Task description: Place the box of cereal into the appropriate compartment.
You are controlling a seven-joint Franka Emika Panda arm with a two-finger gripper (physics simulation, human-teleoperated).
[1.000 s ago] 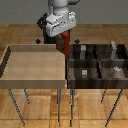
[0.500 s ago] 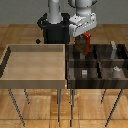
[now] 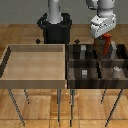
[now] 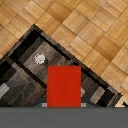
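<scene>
My gripper (image 3: 104, 38) is shut on the box of cereal (image 3: 106, 45), a small red box that hangs below the fingers. It is held in the air above the back right cell of the dark striped-wood four-cell bin (image 3: 98, 64). A pale-grey upright slab (image 3: 120, 50) stands in that back right cell, apart from the box. In the wrist view the red box (image 4: 64, 86) fills the middle, with the bin's dark cells (image 4: 22, 75) beneath it.
A large light-wood tray (image 3: 35, 80) stands at the exterior view's left of the bin. A small grey cube (image 3: 85, 73) sits in the front left cell and a bottle shape (image 3: 117, 71) in the front right cell. The robot base (image 3: 55, 27) is behind.
My gripper has carried the red box toward the exterior view's right, from above the tray's edge to above the bin's back cells.
</scene>
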